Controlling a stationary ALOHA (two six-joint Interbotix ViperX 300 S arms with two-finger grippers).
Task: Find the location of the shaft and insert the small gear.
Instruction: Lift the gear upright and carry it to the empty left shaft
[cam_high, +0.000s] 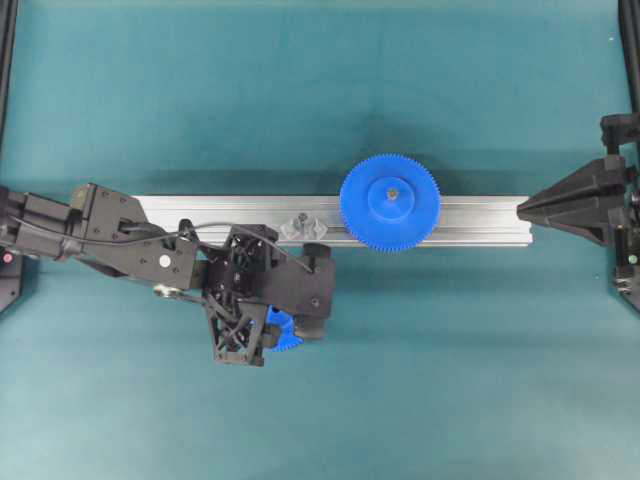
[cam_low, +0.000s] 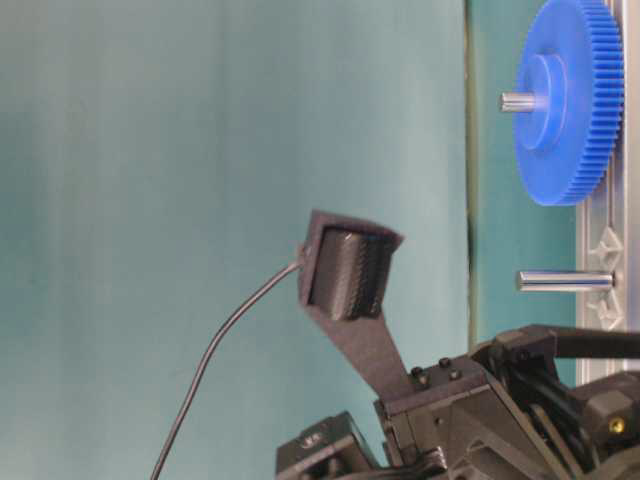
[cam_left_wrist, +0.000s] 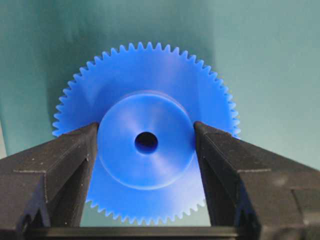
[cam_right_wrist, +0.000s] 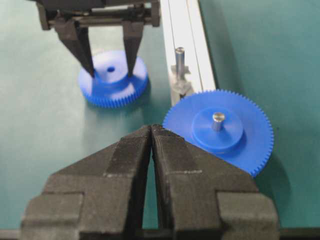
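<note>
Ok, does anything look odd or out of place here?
Nothing stands out. The small blue plastic gear lies flat on the mat, the bare metal shaft stands upright on the aluminium rail, and the larger blue gear sits level.

I see the small gear (cam_left_wrist: 146, 145) in smooth, faintly glossy blue plastic, the shaft (cam_right_wrist: 179, 59) in bright polished metal, the rail (cam_high: 480, 220) brushed aluminium, my bench (cam_high: 300, 90) matt teal, left gripper (cam_left_wrist: 146, 165) pads grainy matt black.
</note>
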